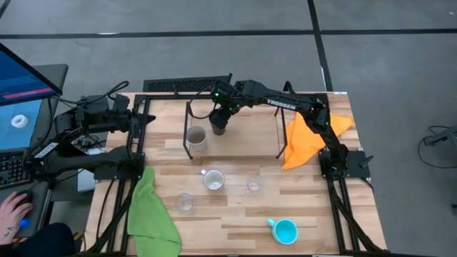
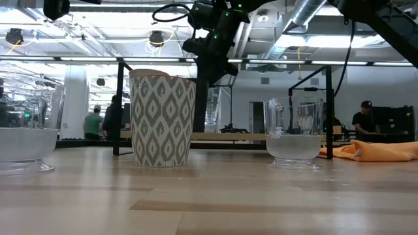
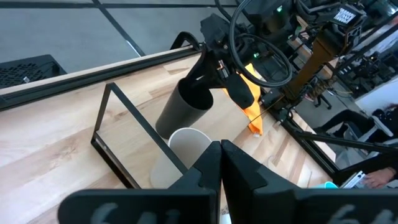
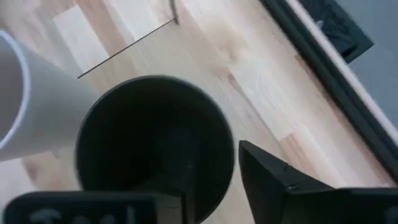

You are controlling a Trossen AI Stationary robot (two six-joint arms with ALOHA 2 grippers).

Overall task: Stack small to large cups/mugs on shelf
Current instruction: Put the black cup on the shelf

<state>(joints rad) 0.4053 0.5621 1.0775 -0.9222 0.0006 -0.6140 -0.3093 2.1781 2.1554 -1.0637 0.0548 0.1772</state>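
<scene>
**Right gripper over the black mug on the shelf**

Mugs are standing in 2 places: on the shelf [image 1: 235, 107] at the far side of the table [image 1: 314, 207] and on the open wood in front of it. On the shelf board, the black mug [image 1: 219, 128] is standing upright, and the grey-beige mug [image 1: 196, 137] is sitting just beside it, nearer to the left arm.

The right gripper [image 1: 221, 114] is hanging directly above the black mug. In the right wrist view, 1 finger [image 4: 283, 183] is lying outside the rim of the black mug [image 4: 152, 140] and the other seems to be reaching down inside it. The fingers are standing partly apart, and I cannot tell if they are gripping the mug wall or are free of it.

The left gripper [image 3: 219, 163] is waiting at the left edge of the table, pointing toward the shelf, with its fingers pressed together and holding nothing.

In front of the shelf, the white mug [image 1: 213, 180] is standing near the middle of the table. 1 clear glass cup [image 1: 253, 185] is standing beside it, toward the right arm, and another clear glass cup [image 1: 186, 203] is standing nearer to the green cloth [image 1: 151, 218]. The light blue mug [image 1: 284, 230] is sitting close to the front edge. The orange cloth [image 1: 310, 139] is lying under the right arm.
</scene>
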